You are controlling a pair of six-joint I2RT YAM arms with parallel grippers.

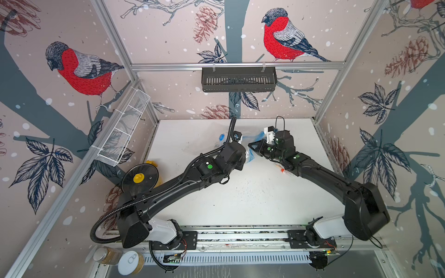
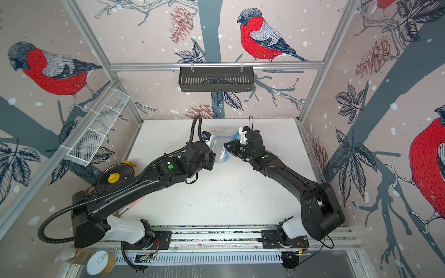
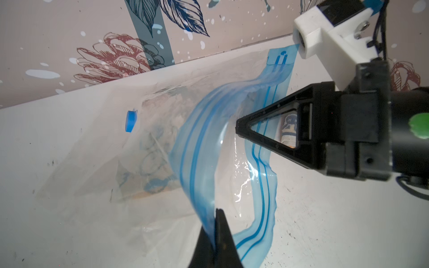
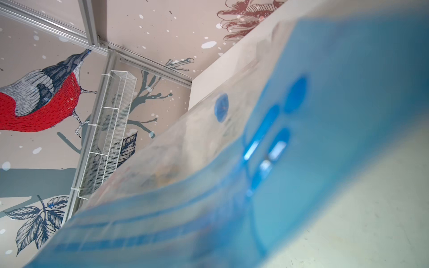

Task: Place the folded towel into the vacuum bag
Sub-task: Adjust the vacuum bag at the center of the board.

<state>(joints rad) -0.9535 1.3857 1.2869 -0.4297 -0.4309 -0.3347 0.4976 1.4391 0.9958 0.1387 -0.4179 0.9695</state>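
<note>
The clear vacuum bag (image 3: pixel 97 176) is held up over the back middle of the white table (image 1: pixel 240 204), its round blue valve cap (image 3: pixel 131 120) on top. Inside it, seen through the plastic, lies the folded towel (image 3: pixel 151 167), pale with blue rings. My left gripper (image 3: pixel 216 211) is shut on the upper lip of the blue zip strip (image 3: pixel 197 150) and holds it up, so the mouth gapes. My right gripper (image 3: pixel 236 127) is shut, its tip at the open mouth beside that lip; whether it pinches plastic does not show. In the right wrist view the blue strip (image 4: pixel 301 185) hides the jaws.
A black slotted basket (image 1: pixel 238 79) hangs on the back wall and a white mesh basket (image 1: pixel 122 130) on the left wall. A dark disc with a yellow knob (image 1: pixel 139 177) stands at the table's left edge. A small orange-tipped item (image 1: pixel 283 169) lies under the right arm. A jar (image 1: pixel 107 255) and a can (image 1: pixel 131 262) sit front left.
</note>
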